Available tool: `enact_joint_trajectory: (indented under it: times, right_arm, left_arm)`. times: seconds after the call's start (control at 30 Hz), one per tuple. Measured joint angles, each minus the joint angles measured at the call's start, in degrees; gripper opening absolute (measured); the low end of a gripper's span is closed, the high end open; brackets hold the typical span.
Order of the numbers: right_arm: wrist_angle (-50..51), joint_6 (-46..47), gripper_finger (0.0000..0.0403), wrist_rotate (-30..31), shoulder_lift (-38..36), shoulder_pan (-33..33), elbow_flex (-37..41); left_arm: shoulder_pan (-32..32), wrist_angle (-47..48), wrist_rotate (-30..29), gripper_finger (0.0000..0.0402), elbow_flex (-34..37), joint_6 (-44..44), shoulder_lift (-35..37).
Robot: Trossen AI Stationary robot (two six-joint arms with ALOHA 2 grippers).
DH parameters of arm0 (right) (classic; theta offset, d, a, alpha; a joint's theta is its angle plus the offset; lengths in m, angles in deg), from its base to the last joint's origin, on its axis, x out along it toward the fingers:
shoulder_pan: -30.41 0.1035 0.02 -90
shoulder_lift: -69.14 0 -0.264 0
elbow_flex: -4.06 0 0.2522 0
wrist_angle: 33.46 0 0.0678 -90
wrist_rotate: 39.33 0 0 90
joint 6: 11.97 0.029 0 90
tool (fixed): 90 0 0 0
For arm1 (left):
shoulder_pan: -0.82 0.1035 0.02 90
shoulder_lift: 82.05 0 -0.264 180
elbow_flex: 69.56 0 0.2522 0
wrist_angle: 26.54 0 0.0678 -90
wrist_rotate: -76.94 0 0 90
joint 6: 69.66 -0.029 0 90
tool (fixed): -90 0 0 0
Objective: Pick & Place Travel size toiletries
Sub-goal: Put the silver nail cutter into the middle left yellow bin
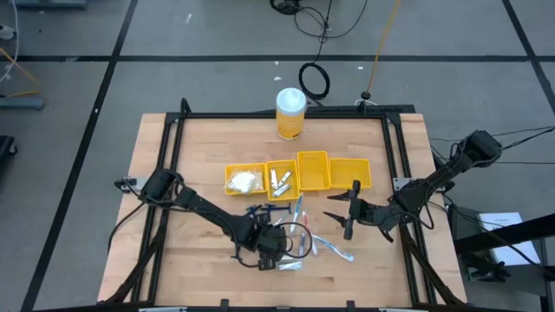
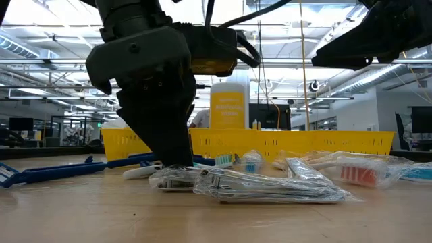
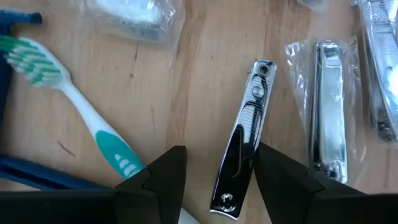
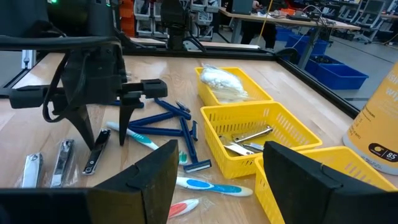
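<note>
Pale wooden table (image 1: 208, 260) under a bright workshop hall. Left gripper (image 3: 214, 168), fingers apart, straddling a bare nail clipper (image 3: 244, 137) lying flat, long axis along the gap. Right gripper (image 1: 347, 211) open, hovering near the yellow bins (image 1: 299, 176)

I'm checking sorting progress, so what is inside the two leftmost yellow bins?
The leftmost bin holds white puffy packets. The second bin holds a few silvery nail clippers. Its near wall hides part of its floor, so more clippers may lie there unseen.

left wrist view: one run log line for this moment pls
left gripper: open, straddling nail clipper on table | right gripper: open, waiting beside yellow bins | clipper not lifted
</note>
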Motion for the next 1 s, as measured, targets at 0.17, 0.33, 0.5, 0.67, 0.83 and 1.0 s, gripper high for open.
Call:
enact_joint_trajectory:
  times: [0.17, 0.33, 0.5, 0.67, 0.83, 1.0]
  right_arm:
    - [0.0, 0.0, 0.0221, 0.0, 0.0, 0.0, 0.0]
    - [0.0, 0.0, 0.0221, 0.0, 0.0, 0.0, 0.0]
    - [0.0, 0.0, 0.0221, 0.0, 0.0, 0.0, 0.0]
    - [0.0, 0.0, 0.0221, 0.0, 0.0, 0.0, 0.0]
    - [0.0, 0.0, 0.0221, 0.0, 0.0, 0.0, 0.0]
    - [0.0, 0.0, 0.0221, 0.0, 0.0, 0.0, 0.0]
  left_arm:
    - [0.0, -0.1, -0.1, 0.0166, 0.0, -6.2, 0.0]
    - [0.0, -0.1, 0.1, 0.0148, 0.0, -7.9, 0.0]
    - [0.2, -0.1, 2.2, 0.0121, 0.0, -7.8, 0.0]
    - [0.2, -0.1, 3.8, 0.0068, 0.0, -7.8, 0.0]
    - [0.6, -0.7, 4.2, 0.0035, 0.0, -7.1, 0.1]
    - [0.5, -3.0, 5.0, 0.0035, 0.2, -6.1, 0.5]
